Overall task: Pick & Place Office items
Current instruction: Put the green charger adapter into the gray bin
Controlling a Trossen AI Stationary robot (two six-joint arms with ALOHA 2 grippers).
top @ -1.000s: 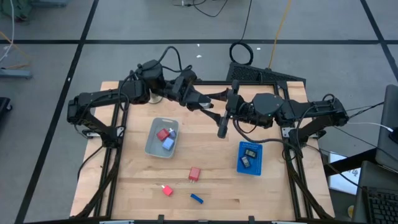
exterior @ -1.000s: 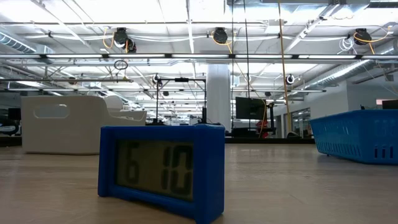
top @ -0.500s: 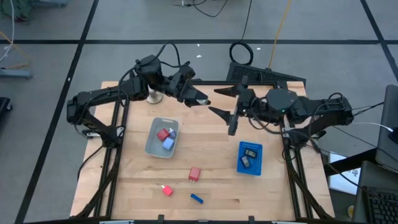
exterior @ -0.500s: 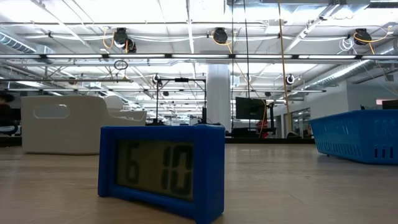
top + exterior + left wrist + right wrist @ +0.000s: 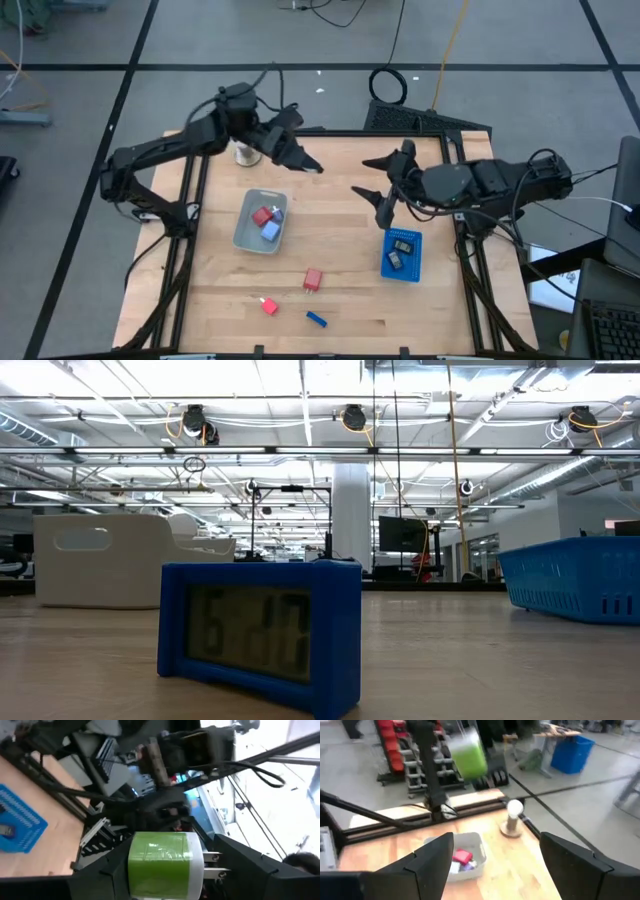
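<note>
Two trays, three loose items, one green item

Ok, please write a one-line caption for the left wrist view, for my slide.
Left hand holding a green item between its fingers, blue tray on the table beyond.

A green office item, blocky with a white edge, is clamped between the left gripper's fingers, lifted above the far middle of the table; the right wrist view shows it as a green block in the air. Inside the grey tray, left of centre, lie a red block and a lavender-blue one, touching. Two dark items rest in the blue tray on the right. On the bare wood near the front lie a red block, a small red piece and a blue digital clock, apart from each other.
</note>
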